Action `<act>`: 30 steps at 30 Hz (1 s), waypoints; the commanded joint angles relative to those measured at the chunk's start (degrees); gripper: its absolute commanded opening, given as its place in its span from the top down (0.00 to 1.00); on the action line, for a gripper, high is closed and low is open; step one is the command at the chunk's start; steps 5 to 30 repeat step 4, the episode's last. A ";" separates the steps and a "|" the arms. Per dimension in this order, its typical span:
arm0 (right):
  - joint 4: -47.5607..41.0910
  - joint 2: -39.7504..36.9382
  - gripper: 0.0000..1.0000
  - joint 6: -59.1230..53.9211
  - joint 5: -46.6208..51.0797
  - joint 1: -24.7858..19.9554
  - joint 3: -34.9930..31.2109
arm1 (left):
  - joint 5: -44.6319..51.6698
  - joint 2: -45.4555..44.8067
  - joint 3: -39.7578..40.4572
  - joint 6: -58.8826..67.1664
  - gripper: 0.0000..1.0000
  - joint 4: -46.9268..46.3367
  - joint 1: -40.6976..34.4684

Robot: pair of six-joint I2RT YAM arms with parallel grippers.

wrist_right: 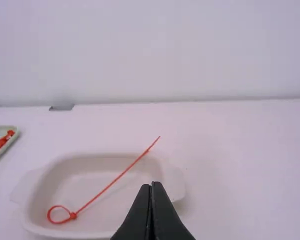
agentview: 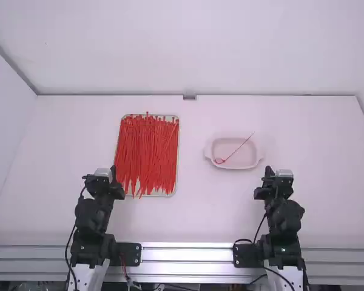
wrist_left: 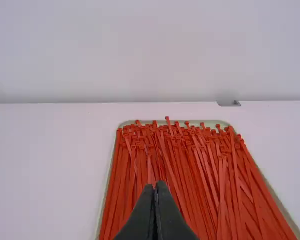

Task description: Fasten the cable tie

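Note:
A pile of red cable ties [agentview: 147,155] [wrist_left: 190,175] fills a shallow tray [agentview: 177,159] left of the table's middle. One red tie, fastened into a small loop [agentview: 219,160] [wrist_right: 59,215], lies in a white dish [agentview: 255,159] [wrist_right: 35,195] with its tail sticking out over the far rim. My left gripper [agentview: 116,180] [wrist_left: 155,187] hangs shut near the tray's near left corner, holding nothing. Just in front of the dish, my right gripper [agentview: 269,177] [wrist_right: 151,189] is shut and holds nothing.
A small grey fitting [agentview: 189,96] sits at the table's back edge. White walls close in the table at the back and on both sides. Bare tabletop lies left of the tray and right of the dish.

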 commanded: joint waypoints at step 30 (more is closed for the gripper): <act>-0.43 -2.11 1.00 0.10 0.10 0.16 -0.56 | -0.30 -0.47 -0.58 0.40 1.00 -0.27 0.43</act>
